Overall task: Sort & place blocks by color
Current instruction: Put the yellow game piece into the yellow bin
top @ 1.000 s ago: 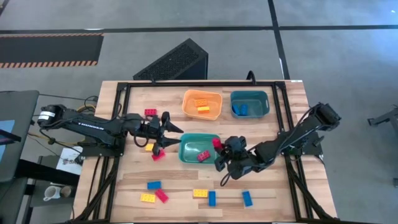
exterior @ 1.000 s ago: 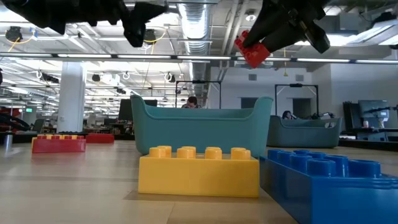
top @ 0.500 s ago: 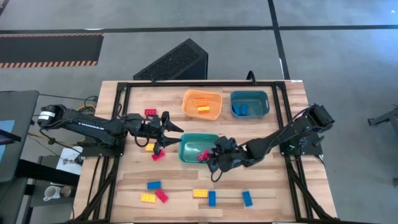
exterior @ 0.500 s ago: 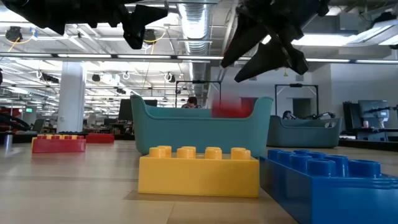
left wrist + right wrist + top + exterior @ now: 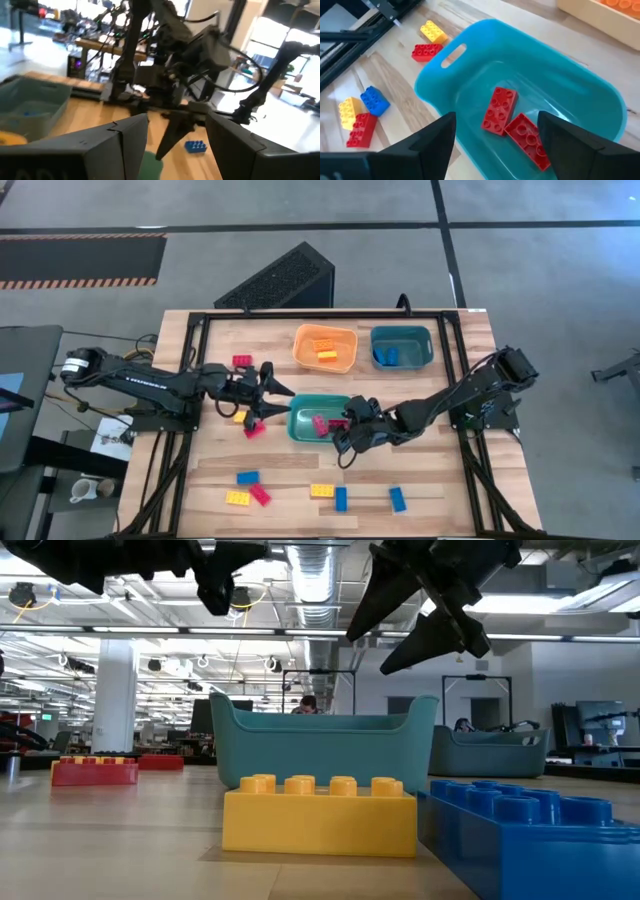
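High view: a wooden table [image 5: 430, 480] seen from above, with two dark arms reaching in from the sides. The right gripper [image 5: 343, 430] hangs over the 3 o'clock rim of a teal bin [image 5: 302, 416] at the table's centre, its fingers spread apart and holding nothing. In the right wrist view, two red blocks [image 5: 499, 110] lie touching each other on the floor of that teal bin.

The left gripper [image 5: 272, 393] hovers just beside the bin's 9 o'clock side, fingers parted and empty. Below it, a yellow block [image 5: 240, 416] and a red block [image 5: 254, 429] rest on the wood, and another red block [image 5: 242, 361] lies at about 11 o'clock from the gripper.

At 12 o'clock from the teal bin sits an orange bin [image 5: 325, 348] holding orange blocks; just beside it at 3 o'clock, a second teal bin [image 5: 402, 347] holds blue blocks.

Along the table's 6 o'clock edge lie loose blocks: a blue [image 5: 247, 477], yellow [image 5: 238, 497] and red [image 5: 261, 495] cluster toward 7 o'clock, then a yellow [image 5: 322, 490] beside a blue [image 5: 341, 499], and a lone blue [image 5: 398, 499].
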Tool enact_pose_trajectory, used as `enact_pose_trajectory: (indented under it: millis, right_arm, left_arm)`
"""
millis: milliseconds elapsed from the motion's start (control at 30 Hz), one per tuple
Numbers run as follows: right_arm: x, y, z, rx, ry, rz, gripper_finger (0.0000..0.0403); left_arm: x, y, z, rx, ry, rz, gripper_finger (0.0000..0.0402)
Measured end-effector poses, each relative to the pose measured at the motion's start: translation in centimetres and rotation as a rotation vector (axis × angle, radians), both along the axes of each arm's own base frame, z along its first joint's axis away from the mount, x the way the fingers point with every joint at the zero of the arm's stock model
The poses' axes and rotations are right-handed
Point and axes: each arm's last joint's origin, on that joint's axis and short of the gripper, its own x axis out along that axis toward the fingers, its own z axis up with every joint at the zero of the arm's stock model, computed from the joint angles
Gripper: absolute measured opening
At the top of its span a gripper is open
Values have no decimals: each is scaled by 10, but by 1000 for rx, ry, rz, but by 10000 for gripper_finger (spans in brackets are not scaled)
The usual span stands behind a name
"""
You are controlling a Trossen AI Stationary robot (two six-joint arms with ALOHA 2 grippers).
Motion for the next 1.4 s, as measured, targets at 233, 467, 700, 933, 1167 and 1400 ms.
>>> enact_pose_trajectory:
  millis: [233,467,700,933,1167,1400]
  right_arm:
    - [1,-4,0,-10,6,0,301]
    - [1,-4,0,-11,5,-1,301]
    - [2,-5,0,-37,0,-12,301]
    - [2,-5,1,-54,1,-4,302]
    - [3,-11,2,-97,-4,-39,302]
    - [7,-20,3,-111,-9,-53,302]
  left_arm:
    - [0,0,-1,32,10,19,187]
    - [0,0,-1,13,11,10,187]
    - [0,-1,-1,13,10,-5,187]
    - [0,-1,-2,16,13,-17,187]
    - [0,-2,-2,41,9,-32,187]
    - [0,-2,-2,41,10,-33,187]
